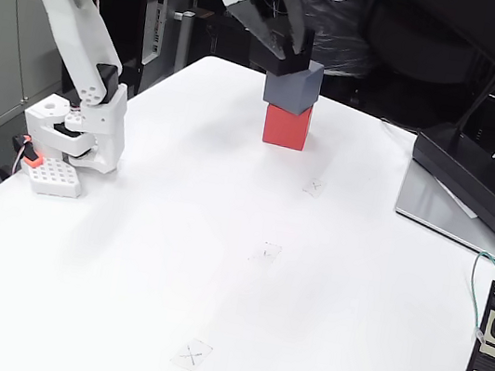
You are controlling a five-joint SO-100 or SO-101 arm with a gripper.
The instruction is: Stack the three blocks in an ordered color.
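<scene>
Fixed view: the black block [289, 61] sits atop the stack.
It is free of the gripper [286, 49] on the grey block [293, 86], which rests on the red block [287, 126], so the colour order is completed.

- White worktop [213, 284] filled the foreground, evenly lit, with faint X marks [191, 356].
- Grey cabinet doors [8, 35] stood at left.
- Dark clutter and plastic wrap [349, 23] lay behind.
- Monitor stand base [440, 216] sat at right.
</scene>
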